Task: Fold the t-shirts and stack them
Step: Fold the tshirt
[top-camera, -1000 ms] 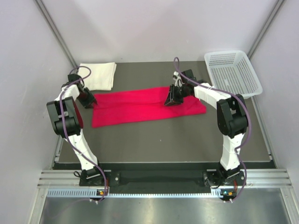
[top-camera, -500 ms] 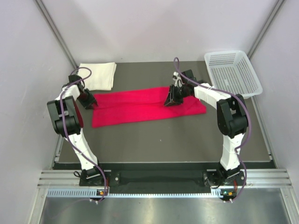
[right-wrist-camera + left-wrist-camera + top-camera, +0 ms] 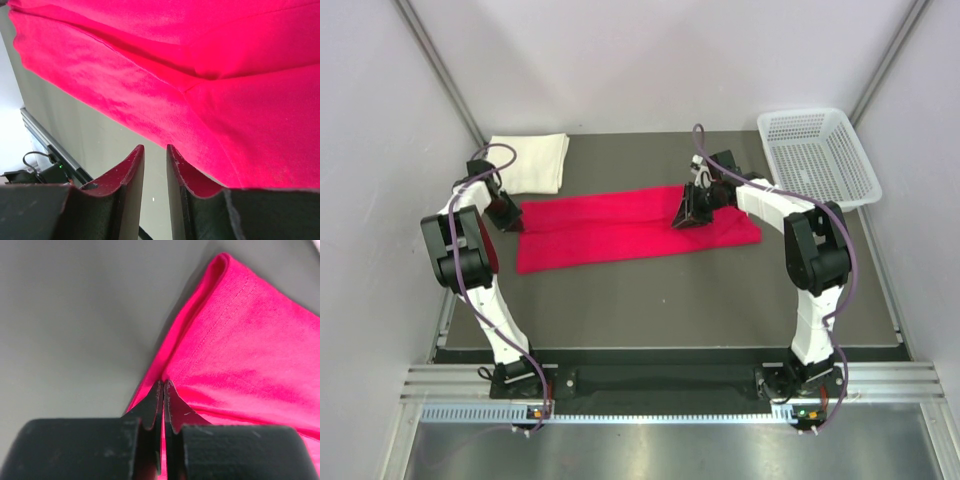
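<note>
Left claw [image 3: 163, 383] pinched shut on the left edge of the red t-shirt [image 3: 610, 232], arm extended forward. Right claw [image 3: 155, 148] low over its right half, jaws narrowly apart.

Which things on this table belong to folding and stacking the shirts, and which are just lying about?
Belongs to the job: red t-shirt, laid out in a long strip; cream-white t-shirt, folded at the far left.
Just lying about: white mesh basket, at the far right corner.

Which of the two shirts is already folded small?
The cream-white t-shirt at the far left, a compact rectangle; the red t-shirt lies as a long strip.
</note>
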Robot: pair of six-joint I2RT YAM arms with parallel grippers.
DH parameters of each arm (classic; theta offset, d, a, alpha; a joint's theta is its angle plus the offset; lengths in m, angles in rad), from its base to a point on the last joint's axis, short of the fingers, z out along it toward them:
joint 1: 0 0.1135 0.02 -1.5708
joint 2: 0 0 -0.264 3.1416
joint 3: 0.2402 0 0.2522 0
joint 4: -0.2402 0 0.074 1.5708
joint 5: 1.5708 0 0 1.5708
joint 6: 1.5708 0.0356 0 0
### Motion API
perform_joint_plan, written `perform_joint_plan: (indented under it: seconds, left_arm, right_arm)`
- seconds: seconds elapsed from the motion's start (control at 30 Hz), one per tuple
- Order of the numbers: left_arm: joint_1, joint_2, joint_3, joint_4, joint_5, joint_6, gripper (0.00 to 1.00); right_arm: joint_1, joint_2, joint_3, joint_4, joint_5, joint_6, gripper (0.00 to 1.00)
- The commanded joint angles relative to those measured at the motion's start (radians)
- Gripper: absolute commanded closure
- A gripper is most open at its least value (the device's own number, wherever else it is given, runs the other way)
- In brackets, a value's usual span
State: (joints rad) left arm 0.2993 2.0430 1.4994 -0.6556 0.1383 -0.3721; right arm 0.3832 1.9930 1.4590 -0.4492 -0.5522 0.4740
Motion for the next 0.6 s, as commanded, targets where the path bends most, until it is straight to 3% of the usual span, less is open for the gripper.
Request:
perform_joint_plan:
  seconds: [0.0, 0.57]
  left_arm:
    - [0.003, -0.030, 0.047, -0.036, -0.029, 0.013, 1.00]
    - [0.004, -0.063, 0.074, -0.090, -0.066, 0.024, 1.00]
  right_arm:
    - [-0.004, -0.037, -0.006, 0.035, -0.018, -0.006, 0.75]
    - [-0.004, -0.043, -0.028, 0.044, -0.017, -0.002, 0.76]
